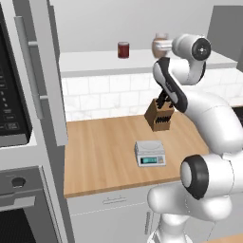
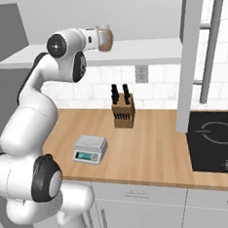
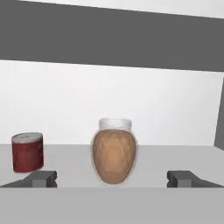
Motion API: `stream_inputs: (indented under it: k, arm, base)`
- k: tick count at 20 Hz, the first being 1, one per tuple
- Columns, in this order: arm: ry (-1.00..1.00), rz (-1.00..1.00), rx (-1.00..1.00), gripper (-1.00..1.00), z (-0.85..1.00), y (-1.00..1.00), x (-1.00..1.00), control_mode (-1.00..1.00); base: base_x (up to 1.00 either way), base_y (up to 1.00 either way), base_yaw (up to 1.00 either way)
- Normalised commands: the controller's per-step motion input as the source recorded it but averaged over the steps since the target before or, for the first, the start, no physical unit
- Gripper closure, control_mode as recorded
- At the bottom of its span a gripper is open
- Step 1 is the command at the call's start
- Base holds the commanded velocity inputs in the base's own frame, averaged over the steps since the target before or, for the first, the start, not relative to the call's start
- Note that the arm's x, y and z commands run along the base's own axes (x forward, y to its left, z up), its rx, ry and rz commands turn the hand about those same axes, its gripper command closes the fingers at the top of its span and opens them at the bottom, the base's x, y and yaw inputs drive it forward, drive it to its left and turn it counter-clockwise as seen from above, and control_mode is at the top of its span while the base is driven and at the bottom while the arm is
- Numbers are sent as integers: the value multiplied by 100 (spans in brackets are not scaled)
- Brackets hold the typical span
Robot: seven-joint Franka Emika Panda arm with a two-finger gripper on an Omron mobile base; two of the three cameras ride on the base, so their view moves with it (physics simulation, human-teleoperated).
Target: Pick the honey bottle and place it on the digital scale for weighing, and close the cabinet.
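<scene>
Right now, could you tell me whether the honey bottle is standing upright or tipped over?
Upright: the honey bottle stands on the white shelf with its pale lid on top.

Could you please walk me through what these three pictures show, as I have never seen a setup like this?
A white robot arm stands before a simulated kitchen counter. Two pictures come from cameras behind it, left and right; the third looks along its hand. On the counter sit a digital scale and a knife block. On the open cabinet's shelf stand a honey bottle and a red jar. The gripper holds nothing: its jaws stand wide open, either side of the honey bottle.
</scene>
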Motion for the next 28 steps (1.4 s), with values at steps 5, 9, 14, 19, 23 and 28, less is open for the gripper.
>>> stream_inputs:
  k: [5, 9, 14, 19, 23, 28]
  arm:
    - [5, 0, 0, -100, 0, 0, 55, -100]
    - [0, 0, 1, -100, 4, -6, 29, -100]
    - [0, 0, 1, -100, 0, -13, 40, -100]
    - [1, 0, 0, -100, 0, -7, 46, -100]
    - [4, 0, 0, -100, 0, -1, 46, -100]
    - [6, 0, 0, -100, 0, 0, 39, -100]
  base:
    - [0, 0, 0]
    - [0, 0, 0]
    - [0, 0, 0]
    - [0, 0, 0]
    - [0, 0, 0]
    - [0, 0, 0]
